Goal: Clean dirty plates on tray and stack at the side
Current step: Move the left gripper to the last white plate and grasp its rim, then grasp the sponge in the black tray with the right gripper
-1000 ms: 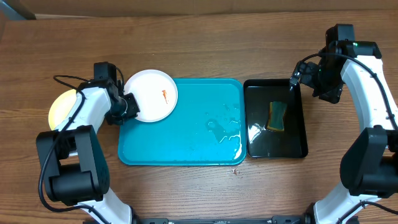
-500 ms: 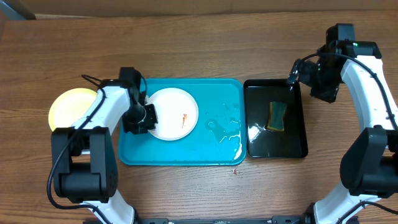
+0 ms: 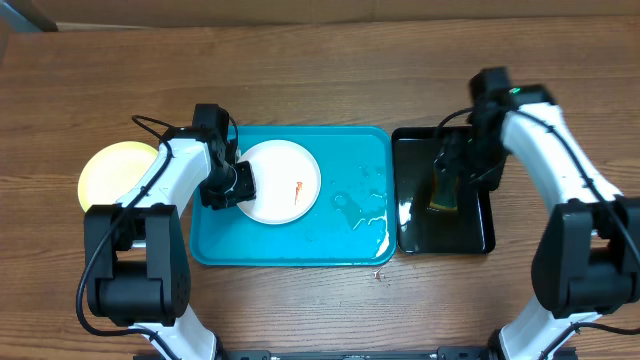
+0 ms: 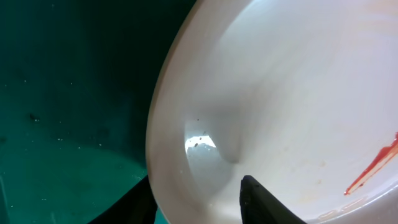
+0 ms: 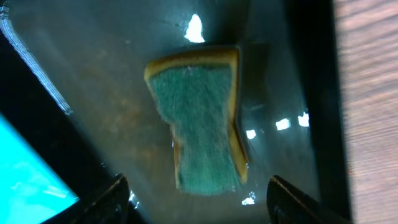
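My left tool (image 4: 196, 194) straddles the rim of the white plate (image 4: 280, 93), grip uncertain; I'd lower the wide-open, empty right tool (image 5: 199, 202) squarely over the sponge (image 5: 202, 124), then pinch its sides.

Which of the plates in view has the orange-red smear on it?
The white plate lying in the turquoise tray, with the smear right of its centre. The pale yellow plate on the table left of the tray shows none where visible.

No legible text, label or number anywhere, perhaps owing to blur.
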You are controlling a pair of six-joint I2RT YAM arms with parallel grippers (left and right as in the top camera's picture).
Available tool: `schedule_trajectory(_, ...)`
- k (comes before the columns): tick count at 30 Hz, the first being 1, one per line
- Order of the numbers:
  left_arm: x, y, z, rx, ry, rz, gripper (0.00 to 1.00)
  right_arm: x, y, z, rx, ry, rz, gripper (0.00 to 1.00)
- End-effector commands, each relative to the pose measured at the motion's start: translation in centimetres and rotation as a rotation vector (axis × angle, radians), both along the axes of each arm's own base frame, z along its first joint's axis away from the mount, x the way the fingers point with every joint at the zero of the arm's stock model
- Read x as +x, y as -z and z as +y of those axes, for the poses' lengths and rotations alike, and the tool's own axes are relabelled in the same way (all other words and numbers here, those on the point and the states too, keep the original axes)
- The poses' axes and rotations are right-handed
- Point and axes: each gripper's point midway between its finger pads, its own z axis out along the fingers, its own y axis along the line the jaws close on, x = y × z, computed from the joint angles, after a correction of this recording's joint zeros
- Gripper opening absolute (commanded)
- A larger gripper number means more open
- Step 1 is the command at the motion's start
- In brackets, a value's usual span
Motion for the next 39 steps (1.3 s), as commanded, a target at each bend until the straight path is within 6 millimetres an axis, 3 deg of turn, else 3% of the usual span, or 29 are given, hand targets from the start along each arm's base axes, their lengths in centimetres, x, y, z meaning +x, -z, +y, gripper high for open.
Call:
schedule_trajectory(1,0.5,0.3,0.0,-0.004,0.000,-0.009,0.46,-0.4,1.5,-0.4,-0.085,0.006,-0.023,0.77)
schedule_trajectory(3,0.6,0.3,-0.1,-0.004,0.000,-0.012,0.47,-0.4,2.3,0.1,-0.083,-0.005,-0.039,0.68)
schedule_trajectory(6,0.6,0.3,0.0,-0.004,0.001,-0.012,0.47,-0.6,2.9,0.1,-0.083,-0.007,-0.040,0.35)
schedule_trajectory(8,0.6,0.3,0.0,-0.001,0.000,-0.013,0.47,-0.8,3.0,0.1,-0.084,-0.008,-0.033,0.25)
schedule_trajectory(10,0.6,0.3,0.0,-0.001,0.000,-0.013,0.47,-0.9,3.1,0.0,-0.085,-0.008,-0.030,0.24)
schedule_trajectory(12,0.6,0.3,0.0,-0.001,0.000,-0.013,0.47,-0.9,3.1,0.0,-0.085,-0.008,-0.030,0.45)
schedule_trajectory(18,0.8,0.3,0.0,-0.002,0.000,-0.020,0.47,-1.4,4.2,0.0,-0.085,-0.010,-0.028,0.45)
schedule_trajectory(19,0.8,0.3,0.0,-0.002,0.000,-0.020,0.47,-1.5,4.6,0.0,-0.085,-0.009,-0.030,0.31)
schedule_trajectory(20,0.8,0.3,0.0,-0.002,0.000,-0.019,0.47,-1.7,4.9,0.0,-0.084,-0.009,-0.031,0.08)
schedule_trajectory(21,0.8,0.3,0.0,-0.002,0.000,-0.018,0.47,-1.8,5.2,0.0,-0.083,-0.009,-0.032,0.04)
schedule_trajectory(25,0.7,0.3,0.0,-0.001,0.001,-0.017,0.47,-2.1,5.0,0.7,-0.042,-0.015,-0.016,0.04)
schedule_trajectory(30,1.1,0.2,0.0,-0.002,0.001,-0.033,0.48,-0.2,2.0,1.7,0.014,-0.095,-0.047,0.16)
schedule_trajectory(32,1.6,0.2,0.0,-0.002,0.001,-0.051,0.49,0.6,1.4,1.6,0.006,-0.098,-0.075,0.33)
schedule_trajectory(34,2.0,0.2,0.0,-0.003,0.001,-0.069,0.49,1.2,1.5,1.2,-0.020,-0.097,-0.100,0.59)
schedule_trajectory(35,2.1,0.2,0.0,-0.003,0.001,-0.073,0.49,1.3,1.6,1.0,-0.031,-0.096,-0.106,0.65)
schedule_trajectory(39,2.6,0.1,-0.1,-0.003,0.001,-0.093,0.48,1.2,2.8,0.3,-0.070,-0.094,-0.113,0.67)
